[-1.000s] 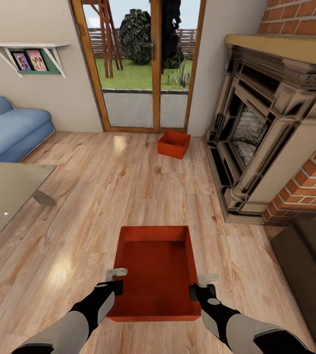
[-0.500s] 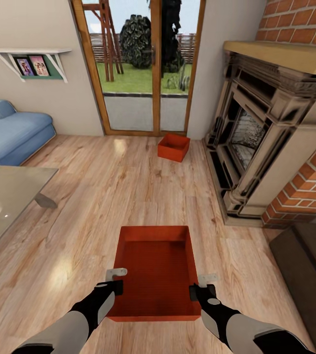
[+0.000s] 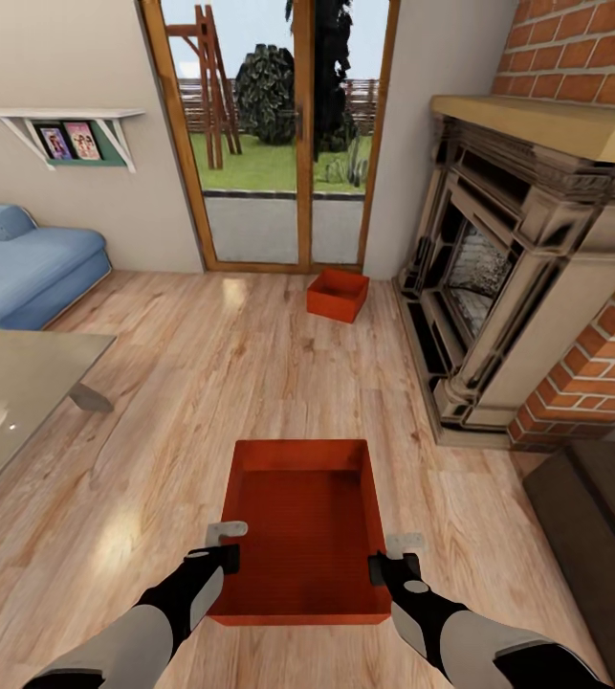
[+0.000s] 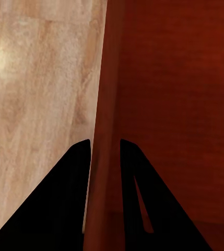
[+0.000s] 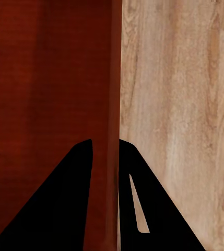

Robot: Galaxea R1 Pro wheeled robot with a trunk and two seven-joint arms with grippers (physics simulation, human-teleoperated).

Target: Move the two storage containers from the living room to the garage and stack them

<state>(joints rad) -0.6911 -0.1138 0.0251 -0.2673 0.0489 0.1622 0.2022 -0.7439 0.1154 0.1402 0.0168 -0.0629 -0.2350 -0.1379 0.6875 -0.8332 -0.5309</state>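
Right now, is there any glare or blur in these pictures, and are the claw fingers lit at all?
Head view: sharp, with soft bright sheen patches on the light wood plank floor and on the glass-topped table. Left wrist view: the near orange-red rectangular storage container's wall looks slightly soft, and the left claw's fingers are flat black silhouettes. Right wrist view: the same for the right claw's fingers.

The near orange-red plastic box bin [image 3: 307,522] has plain walls, and so does the far orange-red box bin [image 3: 338,294]. The light wood plank floor [image 3: 202,383] has brown streaks. The soft blue sofa [image 3: 25,268] is plain. The fireplace wall [image 3: 594,38] is red brick. Each black tool [image 3: 228,559] sits on a grey and black arm.
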